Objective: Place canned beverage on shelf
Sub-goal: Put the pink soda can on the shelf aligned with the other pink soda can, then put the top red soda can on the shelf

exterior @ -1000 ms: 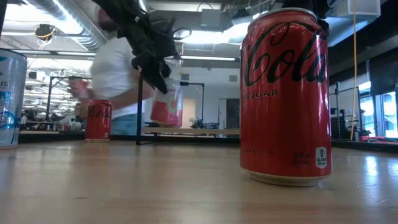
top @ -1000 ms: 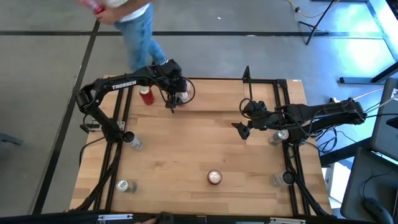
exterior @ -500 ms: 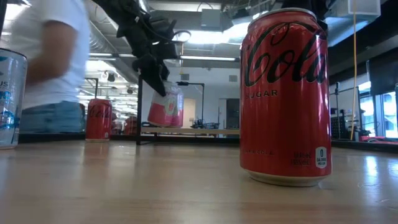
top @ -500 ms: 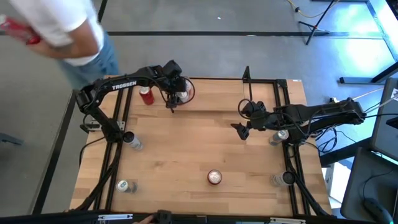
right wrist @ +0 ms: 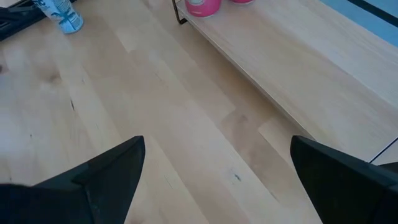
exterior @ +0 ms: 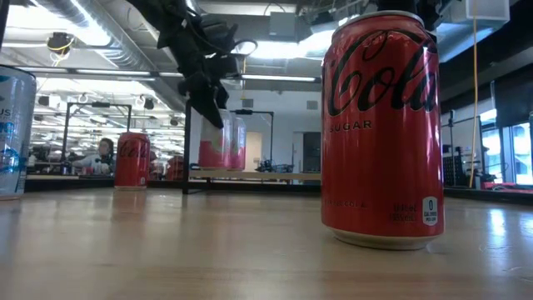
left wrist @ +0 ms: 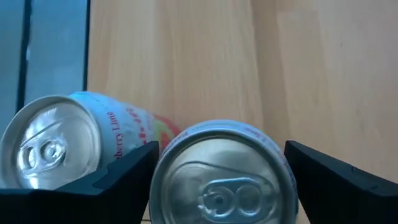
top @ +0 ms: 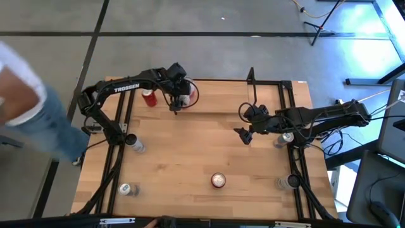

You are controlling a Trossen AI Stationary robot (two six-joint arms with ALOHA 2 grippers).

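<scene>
The shelf [top: 253, 96] is a light-wood board with black rod frames along the table's far side. It also shows in the right wrist view [right wrist: 298, 62]. My left gripper [top: 179, 96] is over the shelf's left end, open around a pink can [left wrist: 221, 186]. That can shows upright in the low view [exterior: 215, 143]. A second pink can [left wrist: 53, 149] stands right beside it on the shelf. My right gripper [top: 242, 135] hangs open and empty over the table's middle, in front of the shelf. My left gripper has the pink can between its two fingers, one on each side of the can's wall just below the top rim [left wrist: 163, 163]. The fingers come from above, pointing down. The can is upright, its base at the shelf board; whether it rests there I cannot tell.
A red cola can [top: 218, 180] stands near the table's front, large in the low view [exterior: 383, 125]. Another red can [top: 149, 97] stands left of the shelf. Several silver-blue cans [top: 135, 144] stand along both side rails. A person [top: 25, 107] is beside the table's left.
My left gripper has opened a little around the pink can. The can was tilted; it now stands upright at the board beside the other pink can. The person has walked from the table's far side to its left.
</scene>
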